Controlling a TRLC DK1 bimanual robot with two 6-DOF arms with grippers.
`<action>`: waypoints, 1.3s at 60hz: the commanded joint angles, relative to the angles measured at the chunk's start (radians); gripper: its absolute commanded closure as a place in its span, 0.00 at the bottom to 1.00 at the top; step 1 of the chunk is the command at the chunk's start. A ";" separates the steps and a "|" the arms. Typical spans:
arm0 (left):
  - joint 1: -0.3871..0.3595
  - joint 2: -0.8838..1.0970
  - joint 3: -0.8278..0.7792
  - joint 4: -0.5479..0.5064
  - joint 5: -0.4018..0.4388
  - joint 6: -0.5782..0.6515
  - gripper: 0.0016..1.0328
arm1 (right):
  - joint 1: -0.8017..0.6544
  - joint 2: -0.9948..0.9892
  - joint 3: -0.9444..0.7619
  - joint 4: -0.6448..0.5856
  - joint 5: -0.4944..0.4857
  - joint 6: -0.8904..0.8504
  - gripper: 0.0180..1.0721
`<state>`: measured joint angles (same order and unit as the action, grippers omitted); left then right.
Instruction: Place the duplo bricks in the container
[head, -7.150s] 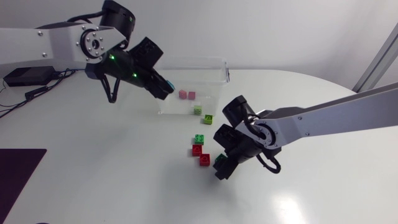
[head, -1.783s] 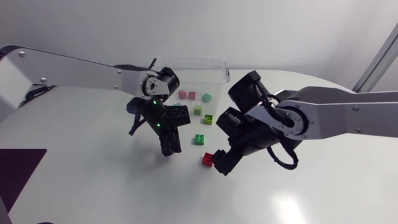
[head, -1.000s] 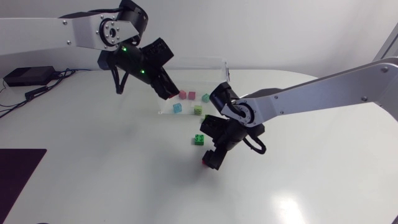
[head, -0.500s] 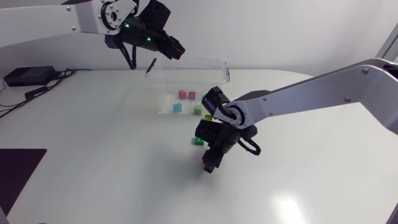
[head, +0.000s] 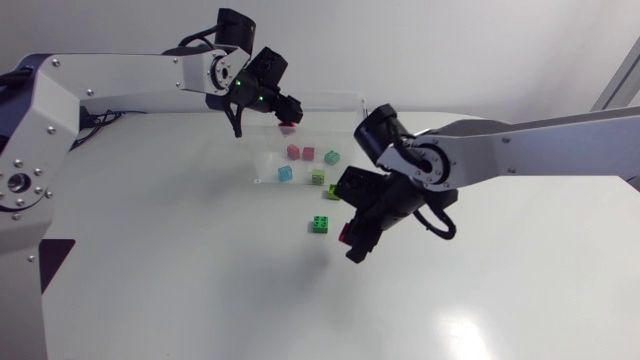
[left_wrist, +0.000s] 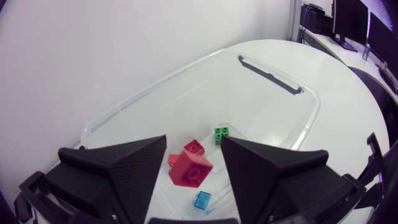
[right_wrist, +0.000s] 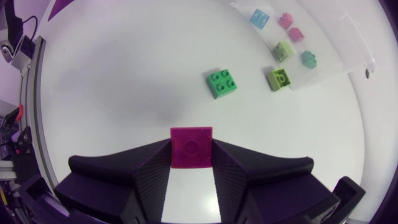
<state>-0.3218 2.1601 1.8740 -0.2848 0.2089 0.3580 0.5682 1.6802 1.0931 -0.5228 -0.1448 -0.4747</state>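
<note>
You are mid-delivery: your left gripper (left_wrist: 194, 149), fingers spread, hangs above the container (left_wrist: 273, 79) with a red brick (left_wrist: 190, 169) tilted and apparently loose between them, while your right gripper (right_wrist: 191, 144), in front of the container, pinches a magenta brick (right_wrist: 191, 152) that next needs carrying over its rim.

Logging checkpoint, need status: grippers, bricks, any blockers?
Left gripper open above clear plastic container, red duplo brick loose between jaws. Right gripper shut on magenta square brick. Green square brick loose on table. Nothing blocking.
</note>
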 joint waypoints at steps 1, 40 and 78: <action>0.001 0.006 0.020 0.018 -0.003 -0.025 0.08 | -0.021 -0.036 0.037 -0.025 0.007 0.016 0.71; -0.036 -0.381 -0.489 -0.070 0.138 0.194 0.05 | -0.143 0.087 0.455 -0.026 0.010 0.169 0.71; -0.180 -0.290 -0.618 -0.111 0.150 0.389 0.05 | -0.171 0.358 0.824 -0.039 0.040 0.217 0.71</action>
<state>-0.4862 1.8282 1.2682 -0.3843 0.3550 0.7105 0.4034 1.9896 1.8622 -0.5503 -0.1146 -0.2829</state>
